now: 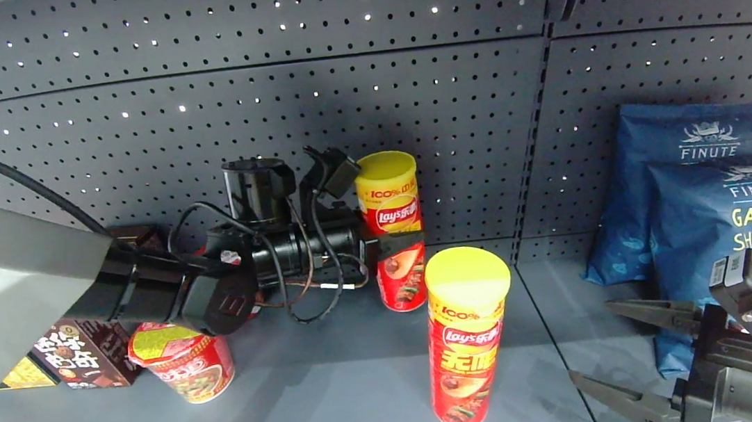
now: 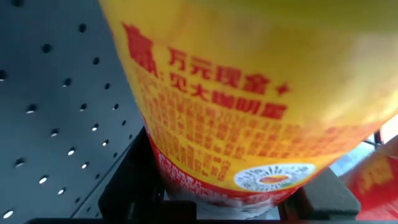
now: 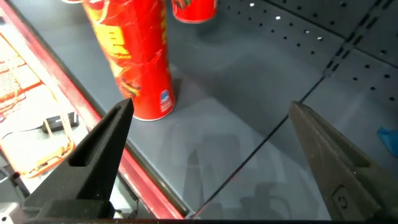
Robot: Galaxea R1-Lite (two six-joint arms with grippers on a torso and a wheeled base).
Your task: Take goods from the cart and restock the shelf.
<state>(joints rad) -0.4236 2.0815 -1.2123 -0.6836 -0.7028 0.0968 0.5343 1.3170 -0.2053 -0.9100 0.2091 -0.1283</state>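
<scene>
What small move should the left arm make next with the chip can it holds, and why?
Probably keep the left claw closed and carry the can a little right and down onto the shelf before releasing: the chip can it grips is upright, its base seemingly still above the shelf, near the pegboard wall and clear of the front can. The exact gap is hard to confirm.

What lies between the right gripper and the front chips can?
Nothing; just bare grey shelf separates the right gripper from the front chips can, seen in the head and right wrist views.

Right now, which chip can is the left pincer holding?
The rear can by the pegboard; the left pincer is clamped round its middle. The front can stands free.
</scene>
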